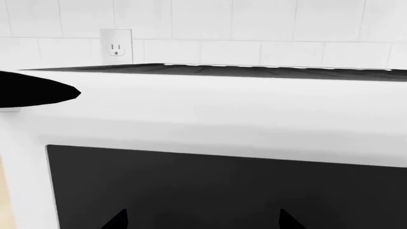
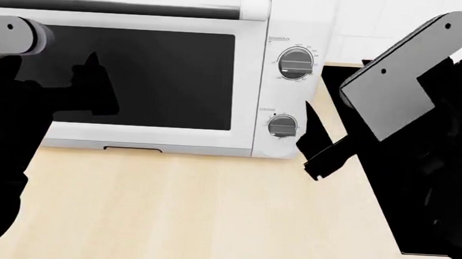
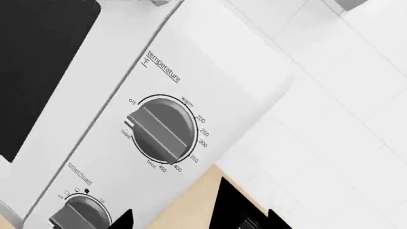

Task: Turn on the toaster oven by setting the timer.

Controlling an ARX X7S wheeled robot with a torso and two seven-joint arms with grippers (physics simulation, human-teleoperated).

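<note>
Right beside the lower knob (image 2: pixel 282 127) of the toaster oven (image 2: pixel 250 77) sits the right pincer (image 2: pixel 313 140) — fingertips apart, holding nothing, the timer dial just to its left. Oven at the back of the surface (image 2: pixel 195 211); the left pincer (image 2: pixel 91 89) idles before the glass door — its opening I cannot tell.
</note>
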